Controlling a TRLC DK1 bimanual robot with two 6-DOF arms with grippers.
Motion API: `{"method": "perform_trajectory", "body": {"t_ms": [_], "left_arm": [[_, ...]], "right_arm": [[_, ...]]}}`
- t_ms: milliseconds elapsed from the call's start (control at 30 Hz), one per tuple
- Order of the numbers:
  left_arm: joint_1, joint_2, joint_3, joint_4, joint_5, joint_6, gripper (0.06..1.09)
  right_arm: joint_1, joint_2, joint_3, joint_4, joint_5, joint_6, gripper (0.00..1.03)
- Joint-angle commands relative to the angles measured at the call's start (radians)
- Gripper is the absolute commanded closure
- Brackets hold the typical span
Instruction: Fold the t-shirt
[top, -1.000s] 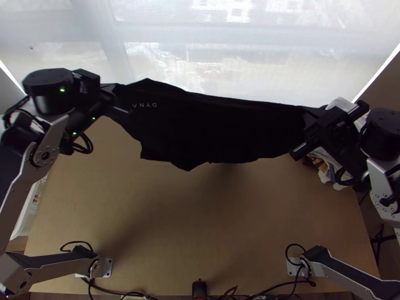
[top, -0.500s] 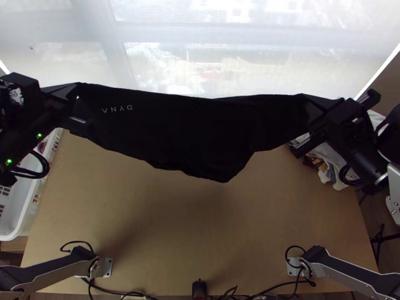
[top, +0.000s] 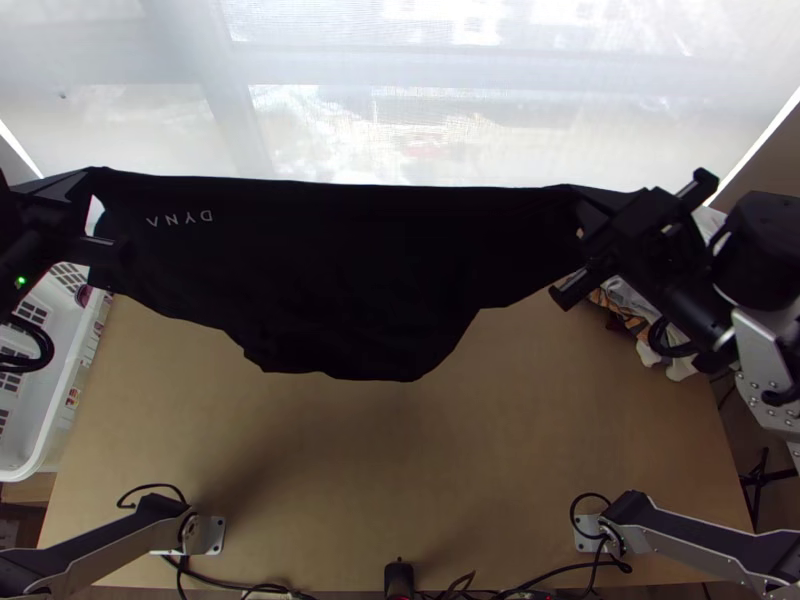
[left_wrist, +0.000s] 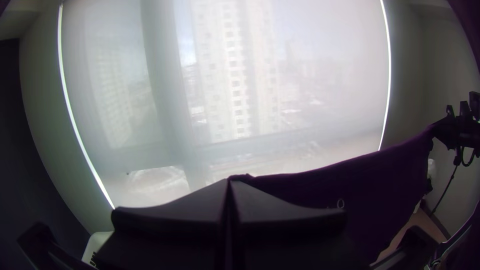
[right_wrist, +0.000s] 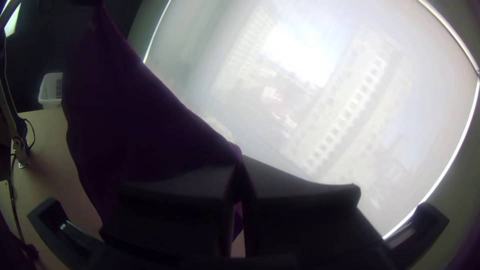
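The t-shirt (top: 320, 270) is held up in the air over the far part of the tabletop (top: 400, 480), stretched between the two grippers. Its upper edge runs nearly straight from one to the other, in front of the window shade (top: 400, 120). The rest hangs loose below, with an uneven lower edge that sags deepest around the middle and rises towards the right gripper (top: 585, 205). Pale lettering (top: 180, 218) shows on the cloth near the left gripper (top: 90, 190).

The left gripper's fingers are closed on one upper corner of the t-shirt, and the right gripper's fingers are closed on the opposite upper corner, with a bit of cloth showing below their tips in the right wrist view.

A white basket (top: 28, 455) stands beside the tabletop at the left, and a pile of cloths (top: 648, 335) lies near the right gripper.
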Motion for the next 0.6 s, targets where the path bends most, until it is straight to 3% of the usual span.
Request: {"method": "perform_trajectory", "body": {"t_ms": [0, 233, 333, 567], "left_arm": [[0.074, 0.014, -0.029, 0.036, 0.003, 0.001, 1.05], [0.119, 0.071, -0.129, 0.127, 0.006, -0.006, 1.05], [0.105, 0.041, -0.25, 0.111, 0.064, -0.009, 1.05], [-0.157, -0.11, -0.546, 0.001, 0.098, -0.074, 1.05]], "right_arm": [[0.013, 0.148, 0.002, 0.11, -0.029, -0.003, 1.0], [0.004, 0.327, 0.002, 0.232, -0.054, 0.007, 1.0], [0.005, 0.358, -0.007, 0.233, -0.068, 0.019, 1.0], [-0.11, 0.214, -0.279, 0.244, -0.115, 0.026, 1.0]]}}
